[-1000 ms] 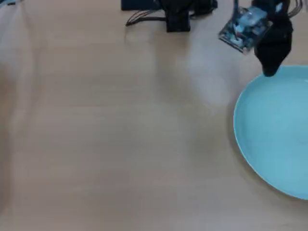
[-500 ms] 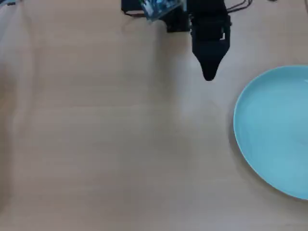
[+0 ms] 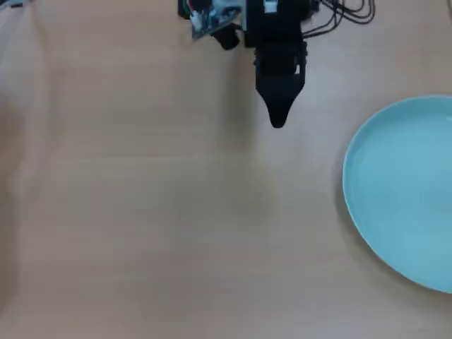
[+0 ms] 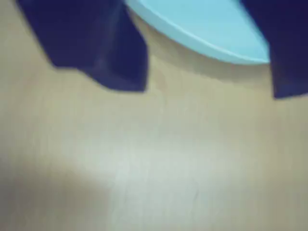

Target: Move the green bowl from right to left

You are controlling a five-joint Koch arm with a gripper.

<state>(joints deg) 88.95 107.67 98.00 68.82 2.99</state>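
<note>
While the overhead view shows the gripper (image 3: 277, 121) as only 1 dark tapered tip pointing down the frame, the wrist view shows its 2 fingers (image 4: 103, 53) spread apart with bare table (image 3: 141, 212) between them and nothing held. Both fingers are blurred and cut off by the top edge there; the right one is also clipped at the frame's right side. The bowl (image 3: 406, 191) lies flat on the table, well to the right of the fingertip in the overhead view, its right part cut off by the frame. Seen from the wrist, only a strip of its rim (image 4: 202, 24) shows beyond the fingers, partly hidden behind them. Cables (image 3: 339, 13) and a circuit board (image 3: 208, 15) sit by the arm at the top edge, hard to make out.
</note>
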